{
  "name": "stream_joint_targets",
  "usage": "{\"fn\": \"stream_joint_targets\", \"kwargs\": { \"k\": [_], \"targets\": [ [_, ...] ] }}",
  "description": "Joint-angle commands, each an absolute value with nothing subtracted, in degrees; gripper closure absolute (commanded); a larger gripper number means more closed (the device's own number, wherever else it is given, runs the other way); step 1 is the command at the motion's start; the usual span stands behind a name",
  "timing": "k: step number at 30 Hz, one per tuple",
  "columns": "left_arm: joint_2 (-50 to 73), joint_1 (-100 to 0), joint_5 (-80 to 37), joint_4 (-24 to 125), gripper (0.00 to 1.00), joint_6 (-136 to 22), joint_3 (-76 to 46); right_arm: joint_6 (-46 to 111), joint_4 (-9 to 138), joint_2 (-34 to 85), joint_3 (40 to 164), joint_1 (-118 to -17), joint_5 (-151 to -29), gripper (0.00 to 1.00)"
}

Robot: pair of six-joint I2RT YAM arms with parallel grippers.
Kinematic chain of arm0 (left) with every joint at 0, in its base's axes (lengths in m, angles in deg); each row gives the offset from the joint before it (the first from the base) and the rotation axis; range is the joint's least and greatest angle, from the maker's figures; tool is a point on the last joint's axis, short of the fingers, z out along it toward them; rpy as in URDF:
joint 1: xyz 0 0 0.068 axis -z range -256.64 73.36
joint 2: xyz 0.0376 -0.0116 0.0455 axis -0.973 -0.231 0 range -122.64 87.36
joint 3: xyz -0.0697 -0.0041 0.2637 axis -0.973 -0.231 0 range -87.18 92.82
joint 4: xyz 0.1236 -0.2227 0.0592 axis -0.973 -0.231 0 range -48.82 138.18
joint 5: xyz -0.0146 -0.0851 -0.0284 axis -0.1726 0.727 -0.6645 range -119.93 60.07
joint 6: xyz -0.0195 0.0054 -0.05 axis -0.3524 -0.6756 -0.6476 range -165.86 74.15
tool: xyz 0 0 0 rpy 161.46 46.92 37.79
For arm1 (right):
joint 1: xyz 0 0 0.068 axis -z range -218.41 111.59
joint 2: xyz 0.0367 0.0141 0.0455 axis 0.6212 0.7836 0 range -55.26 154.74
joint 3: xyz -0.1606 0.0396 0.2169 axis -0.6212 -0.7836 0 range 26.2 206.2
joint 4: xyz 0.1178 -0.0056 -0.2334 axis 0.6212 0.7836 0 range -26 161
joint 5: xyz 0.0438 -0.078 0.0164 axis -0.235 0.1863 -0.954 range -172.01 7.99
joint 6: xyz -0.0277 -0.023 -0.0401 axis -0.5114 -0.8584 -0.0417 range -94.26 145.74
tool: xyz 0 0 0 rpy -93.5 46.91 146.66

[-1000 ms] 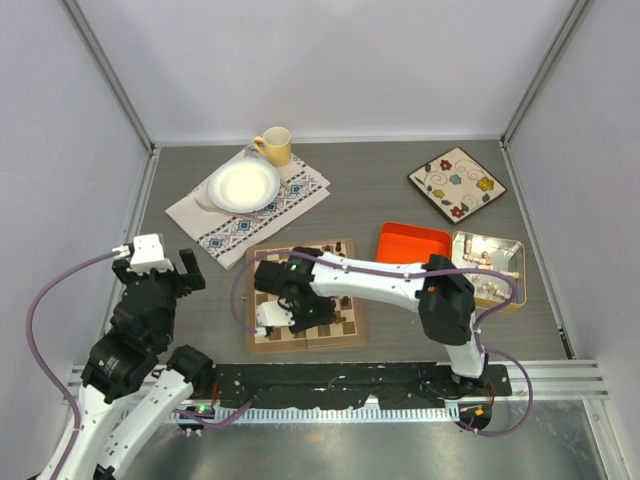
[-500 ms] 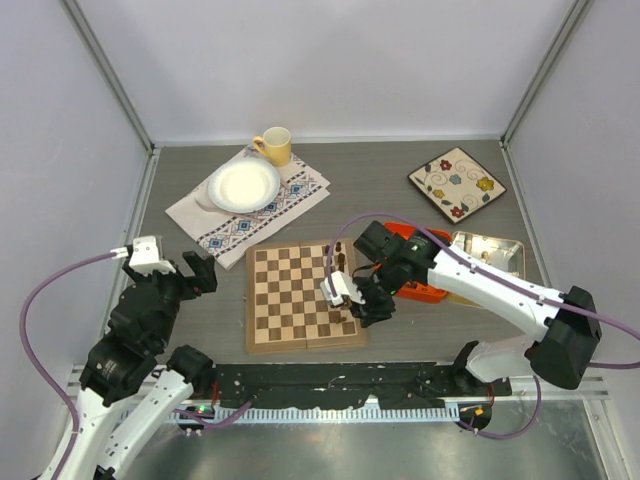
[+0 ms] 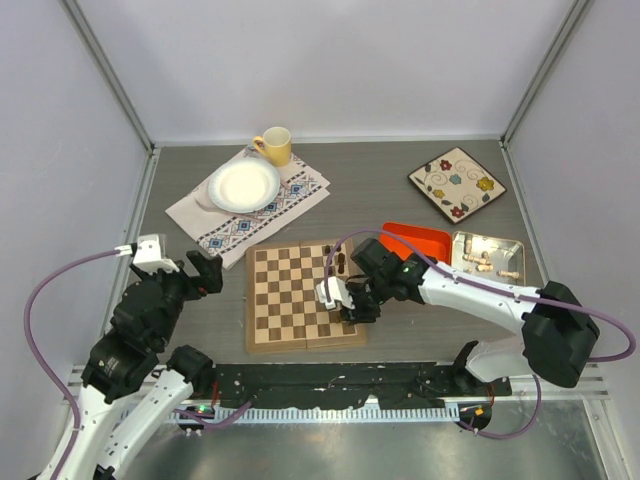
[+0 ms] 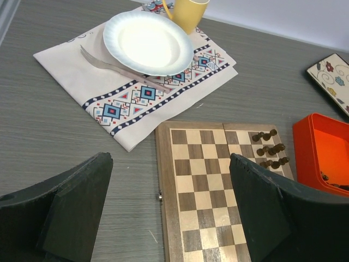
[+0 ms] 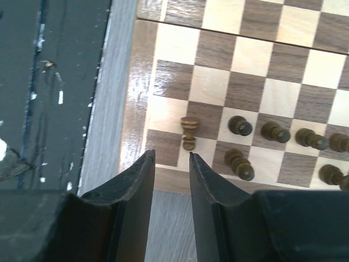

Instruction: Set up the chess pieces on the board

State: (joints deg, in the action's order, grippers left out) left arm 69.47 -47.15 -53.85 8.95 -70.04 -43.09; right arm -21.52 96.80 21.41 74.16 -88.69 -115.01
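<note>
Dark-brown turned wooden chess piece [image 5: 189, 132] lying on chequered wooden board [image 5: 210, 84], just beyond right gripper [image 5: 172, 156], jaws narrowly apart, empty.

Board [image 3: 290, 300] sits front-centre on the table [image 3: 380, 190], with the chess pieces [image 4: 268, 148] bunched in its far right corner. Behind-left there's a cloth [image 3: 215, 228] with 1 plate [image 3: 243, 185] on it, a fork [image 4: 117, 66] alongside, and a mug [image 3: 275, 146] just behind. Right of the board: 1 box [image 3: 425, 238], then a tray [image 3: 495, 243] holding loose pieces [image 3: 485, 264]. A square plate [image 3: 457, 182] sits far back right.
</note>
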Motion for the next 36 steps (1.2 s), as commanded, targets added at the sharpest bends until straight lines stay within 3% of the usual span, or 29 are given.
{"fn": "stream_joint_targets", "kwargs": {
  "k": [1,25,36],
  "targets": [
    [68.9,-47.38,-52.7,11.44,0.07,-71.52,-43.41,-19.43,86.51,22.26,72.6,-89.65,-109.71,0.63],
    [69.34,-47.38,-52.34,11.0,0.08,-71.34,-44.03,-20.14,83.07,26.74,70.14,-92.28,-105.04,0.63],
    [70.04,-47.46,-52.69,10.56,0.07,-71.17,-43.94,-20.66,86.84,29.21,71.55,-92.9,-105.74,0.8]
  ]
}}
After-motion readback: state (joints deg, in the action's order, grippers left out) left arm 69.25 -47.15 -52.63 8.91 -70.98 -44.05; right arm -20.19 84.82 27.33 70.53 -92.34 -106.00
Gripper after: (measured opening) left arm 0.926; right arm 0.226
